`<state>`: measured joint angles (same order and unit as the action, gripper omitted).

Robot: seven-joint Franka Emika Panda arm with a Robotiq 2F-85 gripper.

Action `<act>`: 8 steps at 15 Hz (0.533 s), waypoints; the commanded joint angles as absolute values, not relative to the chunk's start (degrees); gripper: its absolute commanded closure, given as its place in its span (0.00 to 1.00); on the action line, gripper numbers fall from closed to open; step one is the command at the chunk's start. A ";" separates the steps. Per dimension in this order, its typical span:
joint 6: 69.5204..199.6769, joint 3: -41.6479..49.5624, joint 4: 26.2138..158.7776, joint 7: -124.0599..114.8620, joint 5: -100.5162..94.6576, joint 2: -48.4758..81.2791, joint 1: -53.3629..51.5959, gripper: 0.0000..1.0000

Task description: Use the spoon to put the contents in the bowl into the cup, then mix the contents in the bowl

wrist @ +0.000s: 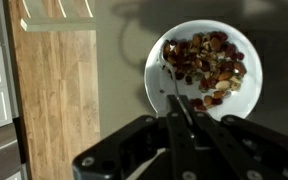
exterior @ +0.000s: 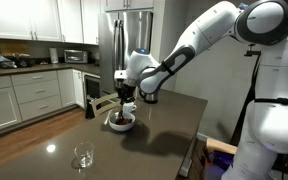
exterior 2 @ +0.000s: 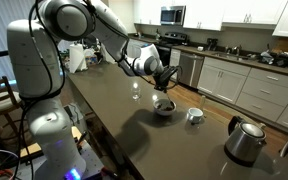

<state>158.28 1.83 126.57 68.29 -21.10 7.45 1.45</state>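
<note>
The white bowl (wrist: 156, 88) holds a heap of brown and reddish contents (wrist: 206, 62). My gripper (wrist: 180, 116) hangs right above the bowl's near rim, shut on the thin spoon (wrist: 171, 84). The spoon's tip reaches into the near edge of the heap. In both exterior views the gripper (exterior: 125, 101) (exterior 2: 165, 84) points down over the bowl (exterior: 121, 123) (exterior 2: 164, 107). The small white cup (exterior 2: 194, 115) stands on the table just beside the bowl in an exterior view. The wrist view does not show it.
A clear glass (exterior: 82, 157) (exterior 2: 136, 92) stands on the dark table (exterior: 164, 125), away from the bowl. A metal kettle (exterior 2: 246, 141) sits near one table end. The table edge and the wood floor (wrist: 54, 100) lie close to the bowl's side.
</note>
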 commanded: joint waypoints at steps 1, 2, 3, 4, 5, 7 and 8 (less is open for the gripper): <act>159.09 1.89 126.08 68.30 -20.01 8.84 2.79 0.98; 158.89 2.09 126.04 67.96 -20.22 9.07 2.98 0.98; 158.46 2.11 126.03 68.03 -19.90 9.18 3.20 0.98; 158.14 2.31 126.03 67.76 -19.90 9.22 3.28 0.98; 157.26 2.43 126.18 67.53 -19.50 9.10 3.39 0.98; 155.40 2.29 126.66 67.74 -18.30 8.62 3.72 0.98; 154.33 2.12 126.93 67.91 -17.43 8.27 3.86 0.98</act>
